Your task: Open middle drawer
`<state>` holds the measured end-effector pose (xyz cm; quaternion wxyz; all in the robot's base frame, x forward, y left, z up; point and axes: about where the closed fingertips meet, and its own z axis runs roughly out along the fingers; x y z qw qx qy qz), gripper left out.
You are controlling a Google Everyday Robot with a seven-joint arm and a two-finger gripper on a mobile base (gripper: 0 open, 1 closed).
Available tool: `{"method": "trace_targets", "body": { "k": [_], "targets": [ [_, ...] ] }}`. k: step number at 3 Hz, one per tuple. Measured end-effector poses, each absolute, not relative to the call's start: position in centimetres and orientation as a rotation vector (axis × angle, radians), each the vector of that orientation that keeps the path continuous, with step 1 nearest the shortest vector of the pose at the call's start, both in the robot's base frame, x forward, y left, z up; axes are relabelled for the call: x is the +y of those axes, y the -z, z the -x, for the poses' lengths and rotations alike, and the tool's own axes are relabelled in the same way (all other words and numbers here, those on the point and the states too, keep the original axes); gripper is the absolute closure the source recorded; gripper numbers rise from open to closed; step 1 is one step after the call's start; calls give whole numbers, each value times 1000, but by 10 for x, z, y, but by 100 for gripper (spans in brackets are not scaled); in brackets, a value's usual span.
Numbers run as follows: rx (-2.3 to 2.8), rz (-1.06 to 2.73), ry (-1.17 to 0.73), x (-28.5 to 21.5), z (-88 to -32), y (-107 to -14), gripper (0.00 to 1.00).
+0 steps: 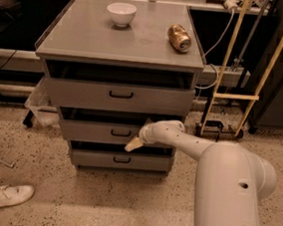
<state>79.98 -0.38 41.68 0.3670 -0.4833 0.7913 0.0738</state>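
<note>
The grey cabinet has three stacked drawers. The middle drawer [87, 130] has a low grey front with a small black bracket handle [120, 132] at its centre. Its front stands roughly flush with the drawer below. My gripper [134, 144] reaches in from the right on a white arm and sits just right of and slightly below that handle, close against the drawer front. The top drawer [83, 93] has a taller front and the bottom drawer [92, 158] lies beneath.
A white bowl [121, 13] and a tipped brown can [179, 37] rest on the cabinet top [78, 39]. A white shoe [7, 195] lies on the speckled floor at the left. A yellow-framed stand [233, 96] stands to the right.
</note>
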Motion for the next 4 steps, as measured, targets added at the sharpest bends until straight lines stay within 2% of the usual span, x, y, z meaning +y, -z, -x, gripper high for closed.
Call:
{"method": "trace_targets", "body": {
  "k": [1,2,3,4],
  "targets": [
    [2018,1192,-154,-18,-828,-432,0],
    [2017,1192,-154,-18,-828,-433,10],
    [2017,1192,-154,-18,-828,-433,24],
    [2017,1193,-154,-18,-828,-433,47]
  ]
}}
